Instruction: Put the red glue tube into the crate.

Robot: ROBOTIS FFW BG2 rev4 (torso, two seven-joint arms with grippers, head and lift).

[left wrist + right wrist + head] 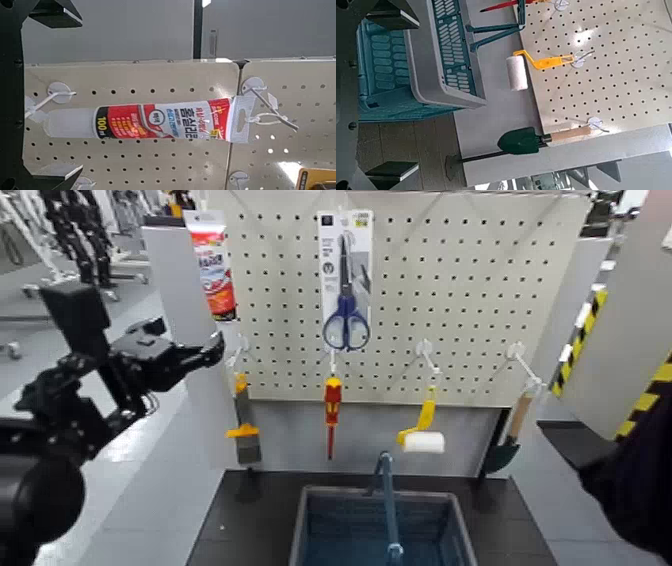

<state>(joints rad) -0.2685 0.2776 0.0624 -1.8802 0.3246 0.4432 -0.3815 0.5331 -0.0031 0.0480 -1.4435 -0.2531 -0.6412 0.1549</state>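
While the glue tube (212,275) hangs on the pegboard (290,290), its hook looks like trouble

As I see it from across the room, the left gripper (75,96) stands in front of the pegboard's left edge, fingers (57,14) spread, nothing between them. The tube hangs at that board's upper left; pulled crooked, its clear end tab (240,119) could snag on the hook (273,117), twist the tube loose and drop it. Too hard a pinch might squash the soft body. At the pegboard's foot, the crate (458,528) has its handle (390,505) raised, so a careless release could bounce off it. Near the board's right side, the right gripper (407,95) waits, fingers apart and empty. On the tube I read "100" beside Korean lettering I can't make out; the scissors card's (328,290) print is too tiny.
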